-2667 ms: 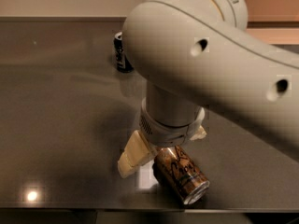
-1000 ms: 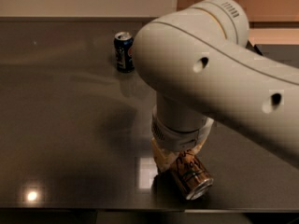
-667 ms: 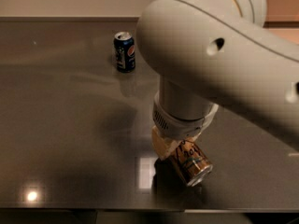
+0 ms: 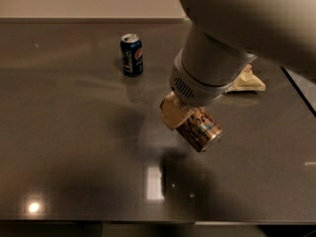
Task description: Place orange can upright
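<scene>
Toppling is judged the main risk: the orange can (image 4: 202, 130) is clasped in the gripper (image 4: 181, 118) at a slant, with its silver end pointing down and away from the jaws. If released before being turned vertical, it could roll across the table (image 4: 74, 147). The arm is angled down from above, with the can apparently held clear of the surface. A Pepsi can (image 4: 132, 55) stands well beyond the jaws.

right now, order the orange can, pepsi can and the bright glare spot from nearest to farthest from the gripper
1. orange can: tilted, held in the gripper, centre-right.
2. Pepsi can: upright, back left of the gripper.
3. glare spot: front-left corner of the table.
</scene>
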Controlling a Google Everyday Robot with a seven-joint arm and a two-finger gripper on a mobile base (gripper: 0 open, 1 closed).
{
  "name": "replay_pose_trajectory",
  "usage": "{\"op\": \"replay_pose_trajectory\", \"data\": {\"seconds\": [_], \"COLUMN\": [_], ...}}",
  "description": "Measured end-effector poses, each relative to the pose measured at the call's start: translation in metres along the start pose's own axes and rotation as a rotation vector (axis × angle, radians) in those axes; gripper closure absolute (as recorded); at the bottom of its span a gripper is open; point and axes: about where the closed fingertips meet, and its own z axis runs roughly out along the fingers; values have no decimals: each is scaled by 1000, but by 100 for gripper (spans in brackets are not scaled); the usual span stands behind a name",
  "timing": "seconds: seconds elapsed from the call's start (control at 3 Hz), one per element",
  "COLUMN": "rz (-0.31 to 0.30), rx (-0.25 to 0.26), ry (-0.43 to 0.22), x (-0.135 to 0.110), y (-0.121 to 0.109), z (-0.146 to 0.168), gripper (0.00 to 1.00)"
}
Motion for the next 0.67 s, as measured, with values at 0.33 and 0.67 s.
{"op": "replay_pose_trajectory", "data": {"seconds": [0.33,0.67], "rz": [-69,-122], "rx": [-23,-43], "ry": [-121,-266], "x": [-19,-28], "y": [-15,-21], "z": [-8,-15], "gripper": [100,100]}}
